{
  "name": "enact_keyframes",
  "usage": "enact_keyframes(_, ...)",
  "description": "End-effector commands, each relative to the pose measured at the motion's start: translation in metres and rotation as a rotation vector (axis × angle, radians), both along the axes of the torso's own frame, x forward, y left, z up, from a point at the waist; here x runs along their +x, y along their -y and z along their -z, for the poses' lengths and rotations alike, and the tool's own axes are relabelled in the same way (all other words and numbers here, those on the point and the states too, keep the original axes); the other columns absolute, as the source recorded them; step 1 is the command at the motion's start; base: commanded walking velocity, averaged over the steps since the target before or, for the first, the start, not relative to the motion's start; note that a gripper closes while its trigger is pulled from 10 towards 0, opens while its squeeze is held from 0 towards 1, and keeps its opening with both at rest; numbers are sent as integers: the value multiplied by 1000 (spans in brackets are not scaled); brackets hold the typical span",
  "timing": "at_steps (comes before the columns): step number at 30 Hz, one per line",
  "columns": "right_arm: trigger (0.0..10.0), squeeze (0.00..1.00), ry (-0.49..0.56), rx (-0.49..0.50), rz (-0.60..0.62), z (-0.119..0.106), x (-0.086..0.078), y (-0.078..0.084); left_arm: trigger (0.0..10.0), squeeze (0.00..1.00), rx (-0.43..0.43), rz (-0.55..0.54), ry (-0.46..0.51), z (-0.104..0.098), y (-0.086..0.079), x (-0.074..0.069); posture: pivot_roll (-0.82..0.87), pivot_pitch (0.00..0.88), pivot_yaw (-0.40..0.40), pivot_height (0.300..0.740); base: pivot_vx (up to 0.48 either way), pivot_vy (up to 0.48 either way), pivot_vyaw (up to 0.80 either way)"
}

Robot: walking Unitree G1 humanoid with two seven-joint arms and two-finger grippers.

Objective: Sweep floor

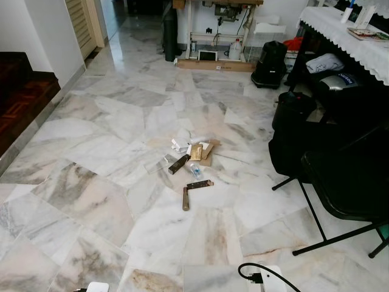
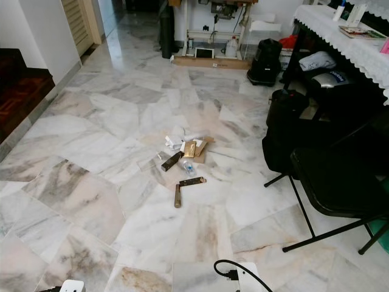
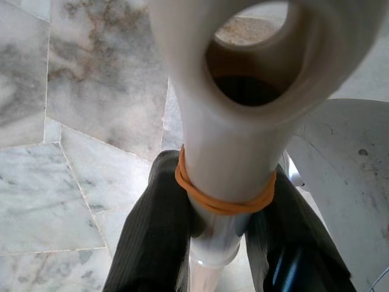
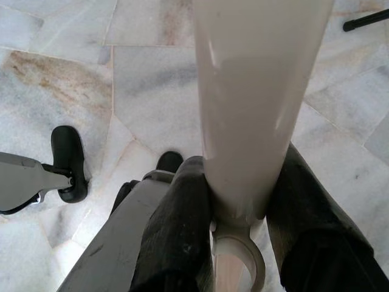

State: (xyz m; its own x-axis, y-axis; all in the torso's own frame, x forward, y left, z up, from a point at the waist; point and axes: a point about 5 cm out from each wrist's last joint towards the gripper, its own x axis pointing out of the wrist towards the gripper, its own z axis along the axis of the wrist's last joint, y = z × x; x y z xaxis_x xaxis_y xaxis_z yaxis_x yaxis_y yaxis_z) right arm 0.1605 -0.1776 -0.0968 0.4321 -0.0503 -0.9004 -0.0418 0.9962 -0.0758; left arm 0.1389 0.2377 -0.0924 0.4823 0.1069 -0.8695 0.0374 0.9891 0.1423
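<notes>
Left gripper (image 3: 222,243): black fingers (image 3: 149,237) clamped on either side of a cream plastic handle (image 3: 228,152) with a hanging hole at its end and an orange rubber band (image 3: 222,204) around it; a grey-white part of the robot's base beside it. Right gripper (image 4: 240,234): fingers (image 4: 176,237) pinched around a cream broom handle (image 4: 255,103), above marble tiles.

Head views: litter pile (image 1: 193,159) near the middle of the marble floor (image 1: 91,201), well ahead of the robot. Made up of crumpled white paper (image 1: 180,143), flattened cardboard (image 1: 203,151), a clear plastic bottle (image 1: 194,170), dark brown sticks (image 1: 186,198). Black folding chair (image 1: 343,182) to the right of the pile, apart from it. Lace-clothed table (image 1: 346,30) at far right; dark wooden step (image 1: 21,100) at left.
</notes>
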Motion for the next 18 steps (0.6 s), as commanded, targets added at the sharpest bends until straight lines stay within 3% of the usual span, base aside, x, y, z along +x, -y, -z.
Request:
enact_keyframes(1, 10000, 0, 214, 150, 89, -17, 35, -11, 10000, 0, -43, -136, 143, -11, 9, 33, 36, 0, -83, 740, 0, 0, 0)
enact_keyframes(18, 10000, 0, 219, 140, 61, -18, 38, -12, 10000, 0, -33, -139, 138, -11, 8, 31, 34, 3, -82, 740, 231, 0, 0)
